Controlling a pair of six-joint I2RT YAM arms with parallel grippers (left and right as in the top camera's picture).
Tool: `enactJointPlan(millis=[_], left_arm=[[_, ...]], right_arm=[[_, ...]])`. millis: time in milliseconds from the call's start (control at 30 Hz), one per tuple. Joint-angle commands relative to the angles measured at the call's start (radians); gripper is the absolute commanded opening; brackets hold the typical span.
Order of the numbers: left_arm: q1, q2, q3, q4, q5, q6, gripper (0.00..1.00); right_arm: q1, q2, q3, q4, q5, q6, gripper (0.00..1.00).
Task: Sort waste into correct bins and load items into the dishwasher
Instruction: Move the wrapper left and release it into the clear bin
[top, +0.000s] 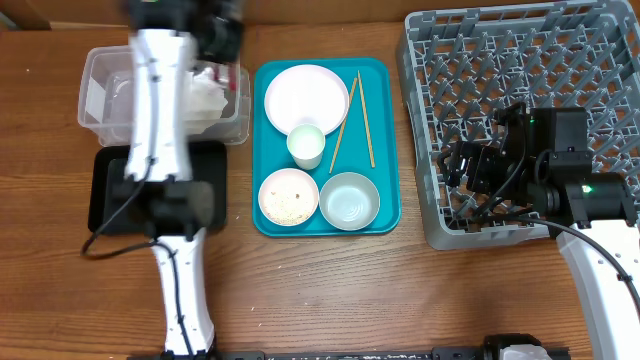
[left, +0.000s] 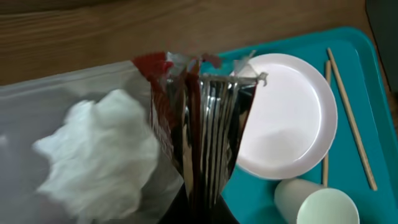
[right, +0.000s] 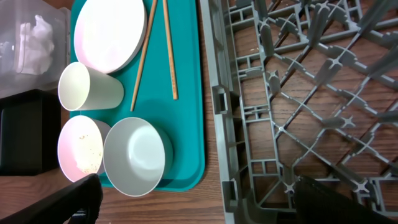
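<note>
My left gripper (top: 218, 42) is shut on the red-and-brown snack wrapper (left: 199, 124) and holds it over the right end of the clear tub (top: 95, 75). The crumpled white napkin (left: 99, 149) lies inside that tub. The black tray (top: 108, 195) sits just in front of the tub. On the teal tray (top: 390, 150) are the white plate (top: 305, 95), white cup (top: 306, 145), small white bowl (top: 288, 196) with rice grains, grey plastic bowl (top: 349, 199) and chopsticks (top: 352, 120). My right gripper (right: 205, 208) is open and empty over the front left corner of the grey dish rack (top: 520, 60).
My left arm (top: 160, 120) lies across the tub and the black tray. The right wrist view shows a strip of bare wood (right: 208, 124) between the teal tray and the rack wall (right: 221, 99). Wooden table (top: 330, 290) stretches along the front.
</note>
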Motion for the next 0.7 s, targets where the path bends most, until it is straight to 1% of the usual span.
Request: enactJointPlan(millis=[0, 133, 167, 200, 267, 300, 333, 367, 400, 500, 667], left_arm=[[0.058, 0.015, -0.005, -0.055, -0.037, -0.063, 0.04], [0.098, 0.053, -0.031, -0.075, -0.052, -0.066, 0.04], [0.105, 0.058, -0.048, -0.072, -0.052, -0.066, 0.09], [0.109, 0.062, -0.061, -0.068, -0.052, -0.066, 0.17], [0.114, 0.069, -0.075, -0.062, -0.051, -0.066, 0.52], [0.115, 0.069, -0.078, -0.057, -0.051, -0.065, 0.76], [0.116, 0.069, -0.078, -0.052, -0.052, -0.064, 0.88], [0.116, 0.064, -0.077, -0.047, -0.052, -0.056, 0.94], [0.116, 0.060, -0.071, -0.045, -0.052, -0.054, 0.97], [0.116, 0.033, -0.018, -0.073, -0.051, -0.055, 0.99], [0.115, -0.050, 0.079, -0.166, -0.032, -0.055, 0.99]], right_arm=[[0.006, 0.001, 0.026, 0.008, 0.008, -0.001, 1.00], [0.006, 0.001, 0.026, 0.008, 0.008, -0.001, 1.00], [0.006, 0.001, 0.026, 0.008, 0.008, -0.001, 1.00], [0.006, 0.001, 0.026, 0.009, 0.008, -0.001, 1.00], [0.006, 0.001, 0.027, 0.009, 0.008, -0.001, 1.00], [0.006, 0.001, 0.026, 0.011, 0.008, -0.001, 1.00], [0.006, 0.001, 0.026, 0.014, 0.008, -0.001, 1.00], [0.006, 0.001, 0.026, 0.019, 0.008, -0.001, 1.00], [0.006, 0.001, 0.026, 0.024, 0.008, -0.001, 1.00], [0.006, 0.001, 0.026, 0.027, 0.008, -0.001, 1.00], [0.006, 0.001, 0.026, 0.027, 0.008, -0.001, 1.00]])
